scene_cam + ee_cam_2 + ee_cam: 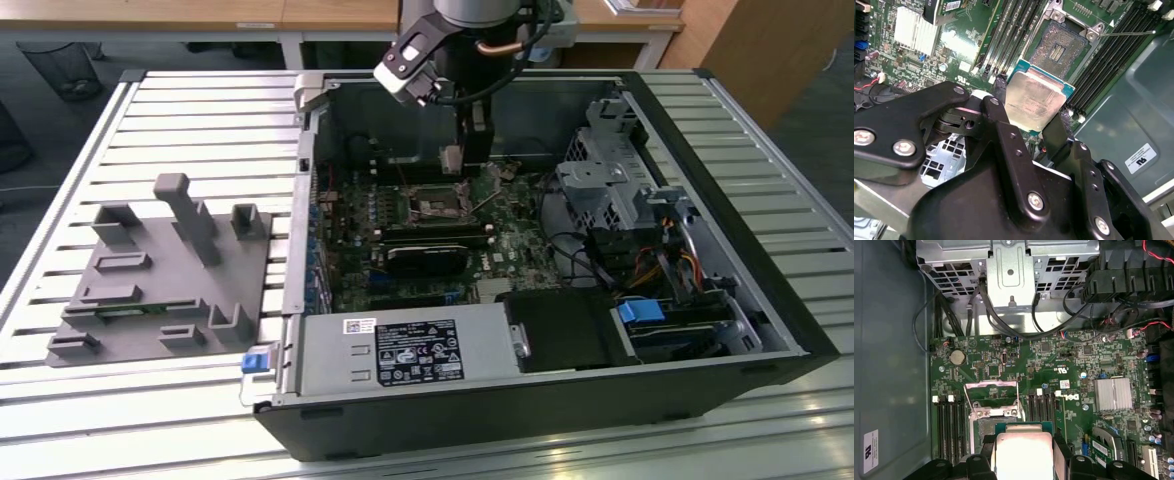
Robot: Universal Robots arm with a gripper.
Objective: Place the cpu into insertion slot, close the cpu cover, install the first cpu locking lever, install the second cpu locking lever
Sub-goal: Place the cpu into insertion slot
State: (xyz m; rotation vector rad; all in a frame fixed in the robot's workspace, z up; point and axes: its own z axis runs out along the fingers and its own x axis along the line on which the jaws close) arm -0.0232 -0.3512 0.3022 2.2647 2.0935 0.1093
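Note:
My gripper (454,160) is inside the open computer case and is shut on the cpu (1035,101), a flat square chip with a pale metal top. In both wrist views the black fingers (1000,112) clamp two opposite edges of the cpu (1024,454). The chip hangs above the green board, just short of the insertion slot (1060,46), a dark open square socket (434,206). The cpu cover (991,385) stands swung open at the socket's right side in the exterior view. A thin locking lever (1130,33) sticks out beside the socket, unlatched.
Long black memory slots (949,415) flank the socket. On the board lie a black block (427,262) and a finned silver heatsink (1112,392). A metal drive cage (614,180) with cables stands at the exterior view's right. A grey fixture (160,270) sits outside the case.

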